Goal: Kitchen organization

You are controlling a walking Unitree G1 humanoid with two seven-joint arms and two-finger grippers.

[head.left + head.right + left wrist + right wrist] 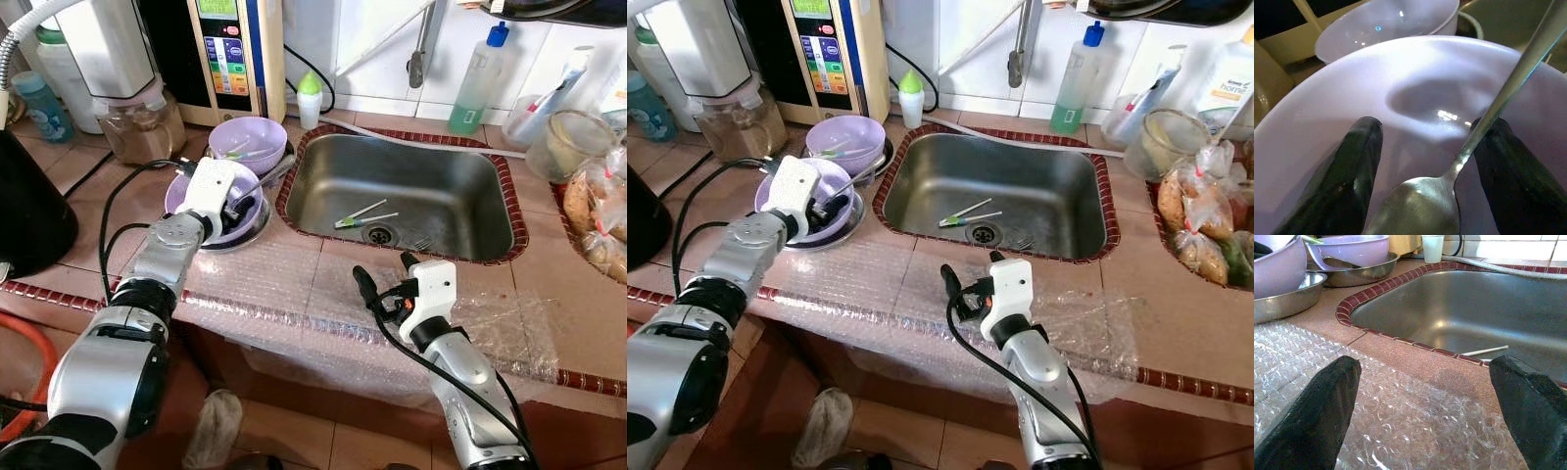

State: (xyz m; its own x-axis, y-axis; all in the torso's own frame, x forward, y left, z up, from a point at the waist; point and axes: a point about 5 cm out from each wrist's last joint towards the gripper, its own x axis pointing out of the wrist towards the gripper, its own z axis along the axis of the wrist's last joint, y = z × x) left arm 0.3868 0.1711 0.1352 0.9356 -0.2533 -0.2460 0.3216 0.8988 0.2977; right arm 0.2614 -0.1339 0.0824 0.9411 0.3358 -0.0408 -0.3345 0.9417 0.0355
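Nearest the robot, the right claw (384,272) hovers spread wide over the bubble wrap (1400,426) on the desk (549,264), just short of the sink (323,186) and holding nothing. Its part in the job looks idle for now.

To the left of the sink, the left claw (1422,161) reaches down into the near purple bowl (1327,103), which sits in a steel dish (1283,296). Its fingers (1347,176) stand apart, one on each side of a metal spoon (1422,215) that lies in the bowl with its handle slanting up and away over the rim. The spoon's bowl lies between the two fingers; whether the handle touches the far finger I cannot tell.

I judge the spoon light, stiff and slick, likely to slide on the smooth bowl, so the neck just above its scoop is the best place to pinch. The purple bowl looks like light plastic and may shift if nudged.

Farther back, beside the sink's far-left corner, a second purple bowl (248,140) holds more utensils. Inside the sink, near the drain, lie two thin sticks (361,215).
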